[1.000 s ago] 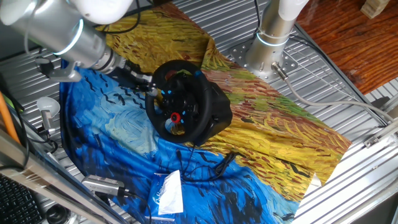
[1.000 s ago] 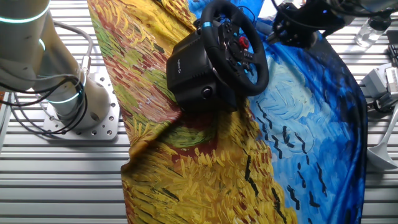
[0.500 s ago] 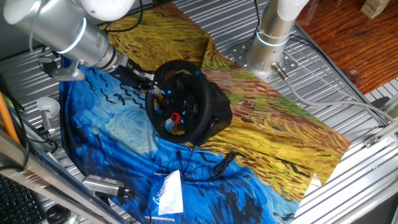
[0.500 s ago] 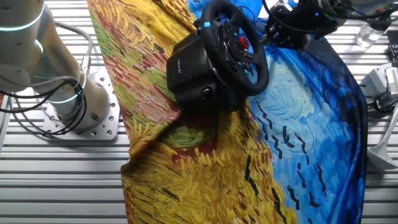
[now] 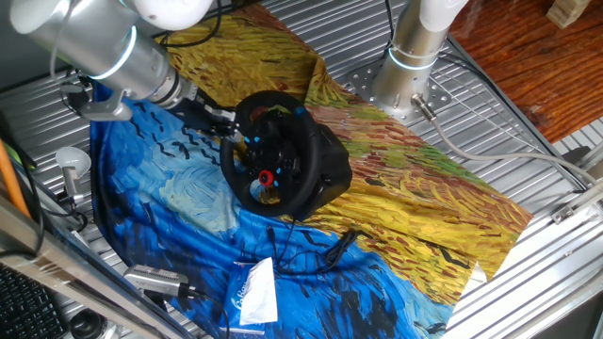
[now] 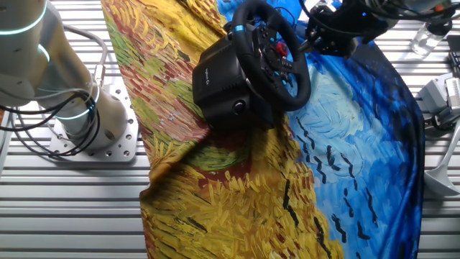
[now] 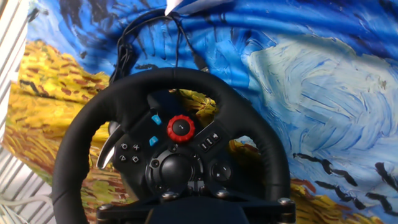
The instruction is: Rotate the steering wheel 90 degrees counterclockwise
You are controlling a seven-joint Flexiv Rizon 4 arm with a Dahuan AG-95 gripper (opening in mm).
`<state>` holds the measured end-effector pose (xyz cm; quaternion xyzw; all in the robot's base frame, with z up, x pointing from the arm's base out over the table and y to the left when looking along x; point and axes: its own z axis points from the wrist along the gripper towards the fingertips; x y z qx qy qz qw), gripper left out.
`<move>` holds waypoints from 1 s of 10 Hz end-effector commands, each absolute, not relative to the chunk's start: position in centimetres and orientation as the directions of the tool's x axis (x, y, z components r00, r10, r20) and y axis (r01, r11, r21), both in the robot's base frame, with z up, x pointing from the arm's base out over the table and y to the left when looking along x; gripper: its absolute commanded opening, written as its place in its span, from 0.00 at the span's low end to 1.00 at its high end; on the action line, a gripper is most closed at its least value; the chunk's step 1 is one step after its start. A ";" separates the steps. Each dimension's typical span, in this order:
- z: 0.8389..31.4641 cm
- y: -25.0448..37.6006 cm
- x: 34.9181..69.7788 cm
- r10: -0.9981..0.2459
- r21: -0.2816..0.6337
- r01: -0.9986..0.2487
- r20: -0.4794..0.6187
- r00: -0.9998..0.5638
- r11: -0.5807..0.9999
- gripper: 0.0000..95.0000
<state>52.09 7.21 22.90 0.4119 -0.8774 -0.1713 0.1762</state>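
Hand view: my jaws have crept closer, wheel (image 7: 171,155) just ahead, unturned; I cannot tell if they grip its rim yet.

Legible label: "logitech G" on the wheel's base.

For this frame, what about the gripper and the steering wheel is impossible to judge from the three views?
- Gripper: open or shut is unclear; dark against the steering wheel in one fixed view, partly cut by the top edge in the other.
- Fingers: absent from the hand view, so rim contact is unverifiable.
- Wheel's lower rim: cut off by the hand view's bottom edge.
- Cable: its end is too small to trace.
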 end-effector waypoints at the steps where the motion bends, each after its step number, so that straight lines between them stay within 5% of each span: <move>1: 23.0 7.2 52.3 -0.789 0.448 -0.667 0.171 -0.590 0.596 0.00; 10: 23.0 7.2 52.3 -0.873 0.476 -0.746 0.108 -0.476 0.466 0.00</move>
